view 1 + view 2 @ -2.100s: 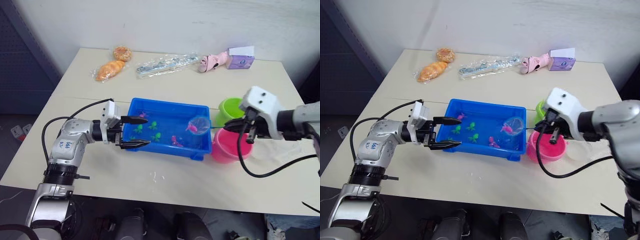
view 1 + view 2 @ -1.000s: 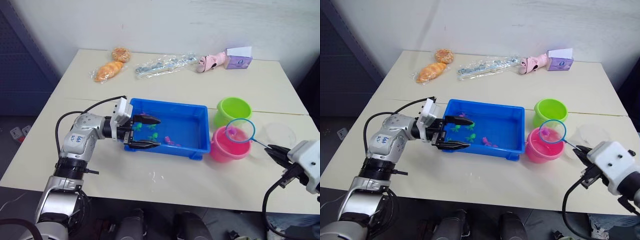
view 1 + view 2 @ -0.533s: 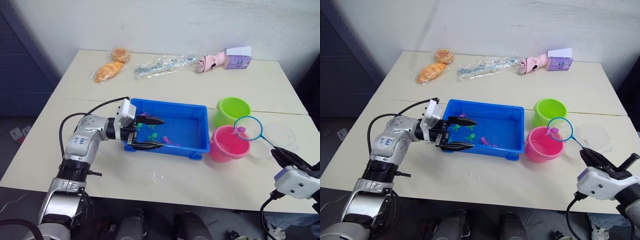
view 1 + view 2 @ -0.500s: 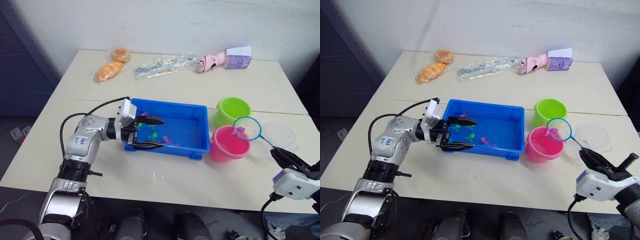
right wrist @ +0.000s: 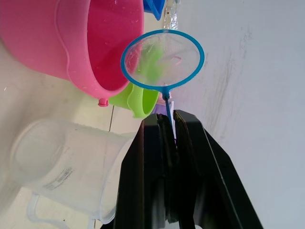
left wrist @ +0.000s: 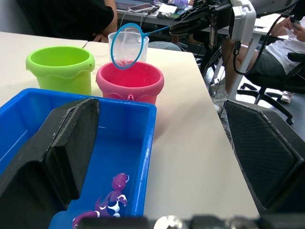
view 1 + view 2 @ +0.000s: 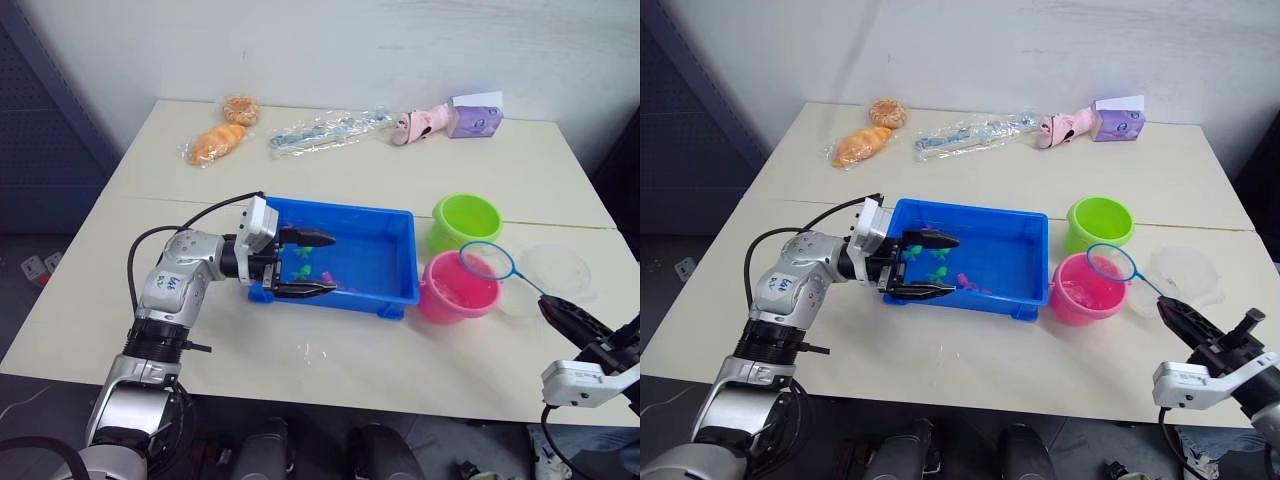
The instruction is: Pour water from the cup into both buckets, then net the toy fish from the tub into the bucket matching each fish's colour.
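Observation:
The blue tub (image 7: pixel 398 262) holds water and several green and magenta toy fish (image 7: pixel 965 282). My left gripper (image 7: pixel 315 264) is open at the tub's left end, one finger above the water and one along the front wall. The lime green bucket (image 7: pixel 467 222) stands behind the pink bucket (image 7: pixel 452 292), both to the right of the tub. My right gripper (image 5: pixel 170 136) is shut on the net's thin handle. The blue hoop of the net (image 7: pixel 487 262) hangs over the pink bucket's right rim, and I make out no fish in its mesh. The clear cup (image 7: pixel 556 272) stands just right of the buckets.
Bagged bread (image 7: pixel 220 140), a clear plastic packet (image 7: pixel 325 130), a pink toy (image 7: pixel 420 125) and a purple box (image 7: pixel 476 116) lie along the table's far edge. In the left wrist view a seated person (image 6: pixel 286 43) is beyond the table's right end.
The net came out of the tub with a pink fish and swung right over the pink bucket; the fish no longer shows in it. My left gripper slid a little right along the tub.

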